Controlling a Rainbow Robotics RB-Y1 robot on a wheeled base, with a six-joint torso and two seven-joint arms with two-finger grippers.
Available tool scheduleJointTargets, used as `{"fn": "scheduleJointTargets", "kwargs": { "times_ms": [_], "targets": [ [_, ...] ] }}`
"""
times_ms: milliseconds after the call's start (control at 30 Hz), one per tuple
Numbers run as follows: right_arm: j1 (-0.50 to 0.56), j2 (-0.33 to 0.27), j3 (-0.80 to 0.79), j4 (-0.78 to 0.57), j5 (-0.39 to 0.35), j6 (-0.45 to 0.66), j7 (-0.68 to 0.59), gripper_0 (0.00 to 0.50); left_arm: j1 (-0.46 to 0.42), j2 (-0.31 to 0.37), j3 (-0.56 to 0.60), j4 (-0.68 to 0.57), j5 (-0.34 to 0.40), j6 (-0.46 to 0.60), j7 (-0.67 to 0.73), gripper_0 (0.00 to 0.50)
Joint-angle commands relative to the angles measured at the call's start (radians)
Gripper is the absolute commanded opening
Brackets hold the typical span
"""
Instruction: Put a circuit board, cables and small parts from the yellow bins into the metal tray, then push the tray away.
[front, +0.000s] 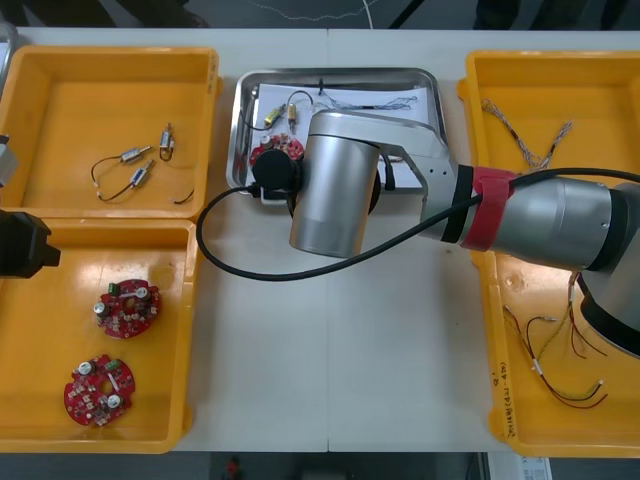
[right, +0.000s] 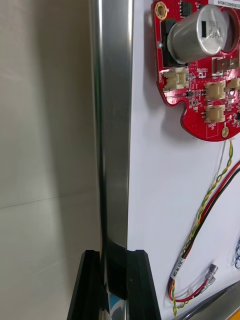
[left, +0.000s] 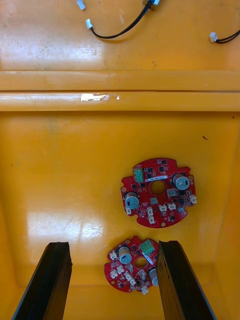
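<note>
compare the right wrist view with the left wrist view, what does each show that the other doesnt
Right wrist view: the right gripper shut on the rim of the metal tray, with a circuit board and a red and yellow cable on its white inside. Left wrist view: the left gripper open over a yellow bin holding two boards, black cable in the bin beyond. Both: red circuit boards, black fingers.

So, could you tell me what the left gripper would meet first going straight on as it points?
Most likely the red circuit board between the left gripper's open fingers, in the yellow bin; depth is unclear. The right gripper grips the metal tray's rim.
</note>
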Motion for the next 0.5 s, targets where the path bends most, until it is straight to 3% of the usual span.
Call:
{"fn": "scheduleJointTargets", "kwargs": {
  "times_ms": [33,500],
  "targets": [
    [-0.065,0.026,0.007,0.026,-0.001,-0.034,0.031,0.0,0.016,0.045,0.029,-0.004,-0.009,0.006,-0.07,0.5],
    [-0.095,0.048,0.007,0.188,-0.001,-0.178,0.052,0.0,0.016,0.045,0.029,-0.004,-0.009,0.006,-0.07,0.5]
  ]
}}
